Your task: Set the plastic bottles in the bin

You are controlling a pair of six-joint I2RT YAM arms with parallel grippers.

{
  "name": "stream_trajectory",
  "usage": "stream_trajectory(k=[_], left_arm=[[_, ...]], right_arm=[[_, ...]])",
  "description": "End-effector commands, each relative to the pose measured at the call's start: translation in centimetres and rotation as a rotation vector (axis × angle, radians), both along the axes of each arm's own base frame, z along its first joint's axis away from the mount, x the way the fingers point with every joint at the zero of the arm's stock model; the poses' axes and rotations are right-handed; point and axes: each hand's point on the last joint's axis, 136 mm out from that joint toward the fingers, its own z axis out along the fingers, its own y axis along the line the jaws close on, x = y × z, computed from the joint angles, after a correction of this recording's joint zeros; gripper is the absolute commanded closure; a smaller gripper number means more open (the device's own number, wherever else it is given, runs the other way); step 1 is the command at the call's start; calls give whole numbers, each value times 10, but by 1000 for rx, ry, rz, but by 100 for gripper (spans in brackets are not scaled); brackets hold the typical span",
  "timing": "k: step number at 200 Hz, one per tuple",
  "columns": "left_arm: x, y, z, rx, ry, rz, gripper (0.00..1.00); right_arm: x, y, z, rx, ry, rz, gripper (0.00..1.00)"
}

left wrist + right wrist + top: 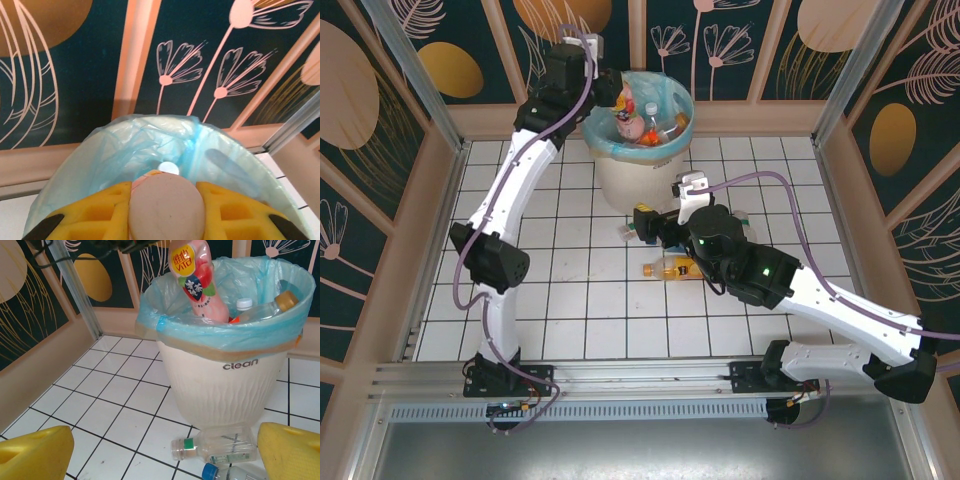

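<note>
Bolted at the near edge of the white-tiled worktop (570,300): both arm bases (505,378). Farther in, around the middle of the worktop, on its side and partly under the right arm: orange bottle (670,268). Just beyond it, high over the tiles and facing the back edge: right end effector (165,440), yellow fingers (35,452) spread as wide as they go, gripping nothing. Below those fingers on the tiles, both lying down: clear bottle (215,450) with a green band near its neck, touching the foot of the bin, and blue-capped bottle (220,472) just nearer. Next, standing upright toward the middle of the back edge: off-white bin (220,385), lined with a light blue bag (150,125) folded over the rim. Inside it, several bottles (655,125), one tan-capped and one white-capped. Above the bin's left rim: left end effector (165,187), closed tight on a pink bottle (195,280), held upright with its lower end inside the bag.
</note>
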Motion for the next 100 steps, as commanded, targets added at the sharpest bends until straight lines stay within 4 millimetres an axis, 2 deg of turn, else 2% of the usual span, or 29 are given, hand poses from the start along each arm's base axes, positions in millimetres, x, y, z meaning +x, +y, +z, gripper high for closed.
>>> stream_trajectory(k=[1,41,79,91,100], left_arm=[[-7,-14,-11,-38,48,-56,100],[6,-12,-77,74,179,-24,100],[17,-3,-112,145,220,33,93],[20,-1,-119,156,232,46,87],[21,-1,-121,158,234,50,73]], right_arm=[[2,-1,7,36,1,-11,5],[1,0,5,43,13,-7,5],[2,2,2,23,17,-4,5],[3,3,2,15,18,-5,5],[3,4,2,12,16,-5,5]])
